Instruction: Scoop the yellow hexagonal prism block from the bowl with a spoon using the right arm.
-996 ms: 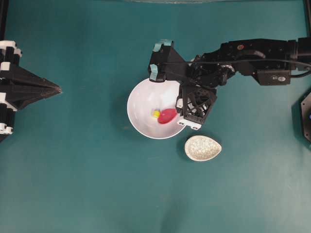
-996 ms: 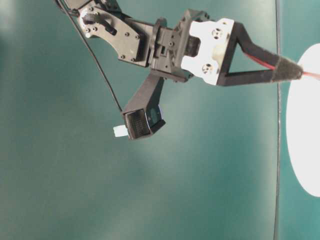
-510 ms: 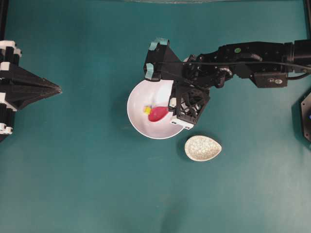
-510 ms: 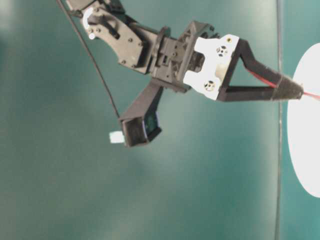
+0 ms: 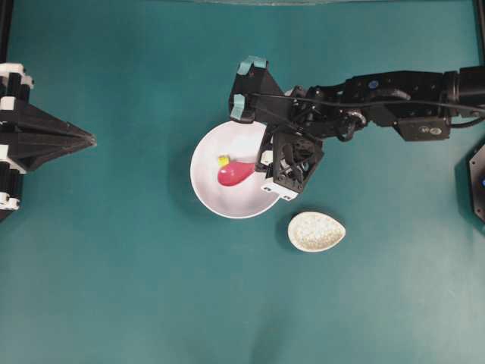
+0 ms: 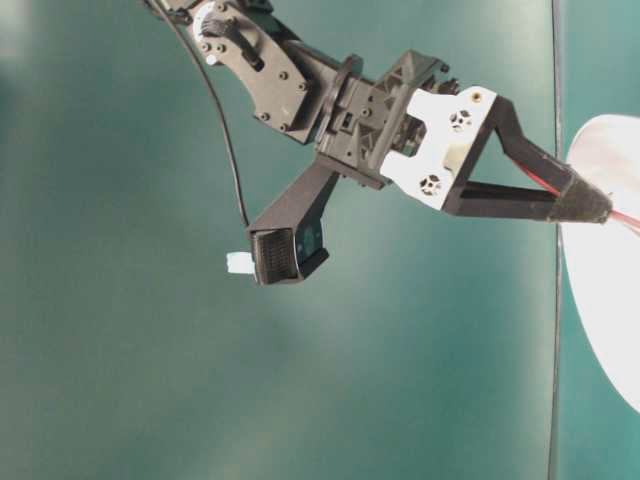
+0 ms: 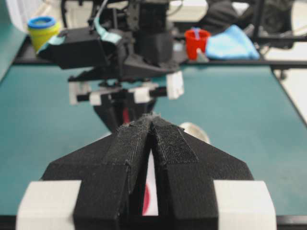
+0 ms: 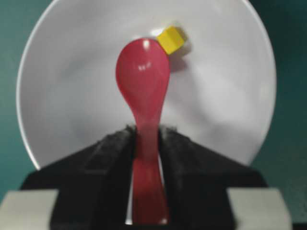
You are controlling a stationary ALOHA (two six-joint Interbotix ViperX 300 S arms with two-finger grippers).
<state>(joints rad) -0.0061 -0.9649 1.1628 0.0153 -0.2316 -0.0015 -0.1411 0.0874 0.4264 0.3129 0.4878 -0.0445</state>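
- Overhead: no readable writing; teal table (image 5: pixel 114 288). The bowl (image 5: pixel 208 189) holds the yellow hexagonal prism block (image 5: pixel 223 161), touching the spoon (image 5: pixel 235 173); a speckled spoon rest (image 5: pixel 316 231) lies near.
- Table-level: right gripper (image 6: pixel 590 207) reaches the bowl's rim.
- Left wrist: left gripper (image 7: pixel 152 125) fingers together; cluttered benches behind.
- Right wrist: fingers (image 8: pixel 115 153) clamp the spoon's handle.

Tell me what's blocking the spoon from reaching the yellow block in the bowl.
Nothing visible. The spoon, clamped in the right end effector, has its scoop tip right beside the yellow block inside the bowl, with nothing between them.
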